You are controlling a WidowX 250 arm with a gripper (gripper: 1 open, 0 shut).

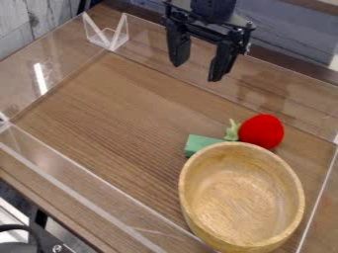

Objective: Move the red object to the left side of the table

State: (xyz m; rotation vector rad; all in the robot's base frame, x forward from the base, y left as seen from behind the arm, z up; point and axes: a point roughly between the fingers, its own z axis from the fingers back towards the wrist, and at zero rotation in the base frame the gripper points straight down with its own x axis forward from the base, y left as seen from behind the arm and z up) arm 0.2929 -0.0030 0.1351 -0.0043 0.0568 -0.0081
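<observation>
The red object [263, 129] is a small round toy fruit with a light-green leaf, lying on the right side of the table [119, 119], just behind the wooden bowl. My gripper [199, 57] hangs above the far middle of the table, up and to the left of the red object and well apart from it. Its two black fingers [176, 47] point down and stand open with nothing between them.
A round wooden bowl [242, 197] sits at the near right. A flat green piece [205, 144] lies at the bowl's far-left edge, to the left of the red object. Low clear acrylic walls [79, 188] border the table, with a clear bracket [106, 35] at the far left corner.
</observation>
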